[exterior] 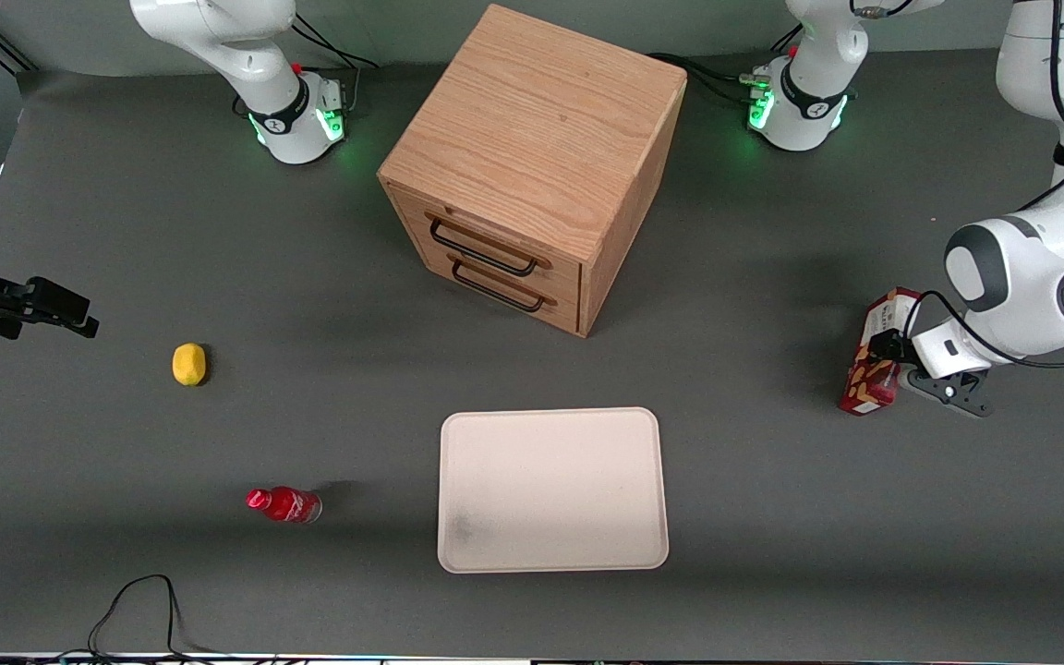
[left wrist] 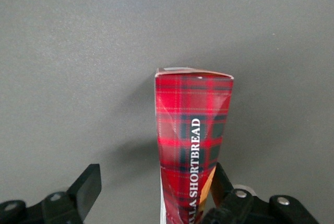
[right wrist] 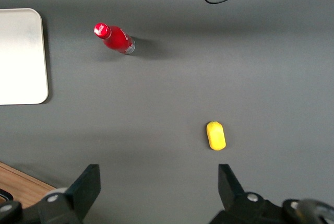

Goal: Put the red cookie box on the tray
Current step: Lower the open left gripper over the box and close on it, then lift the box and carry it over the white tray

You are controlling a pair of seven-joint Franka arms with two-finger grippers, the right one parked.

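1. The claw (left wrist: pixel 156 195) sits low at the working arm's end of the counter (exterior: pixel 772 517), its two fingers spread wide. One finger (left wrist: pixel 222 182) rests against the side of the red cookie box (left wrist: pixel 193 145), while the other finger (left wrist: pixel 88 185) stands apart from the box with bare counter between them. The claw is open and has no grip on anything.
2. The red cookie box (exterior: pixel 876 356) stands on end on the counter. Its narrow face shows a red and dark tartan with white lettering reading "SHORTBREAD"; tan biscuit pictures show on the side facing the front camera.
3. The box stands inside the claw's span, hard against one finger.
4. The tray (exterior: pixel 552 489), cream-white with a faint grey smudge in one corner, lies flat well apart from the box, toward the middle of the counter and nearer the front camera.
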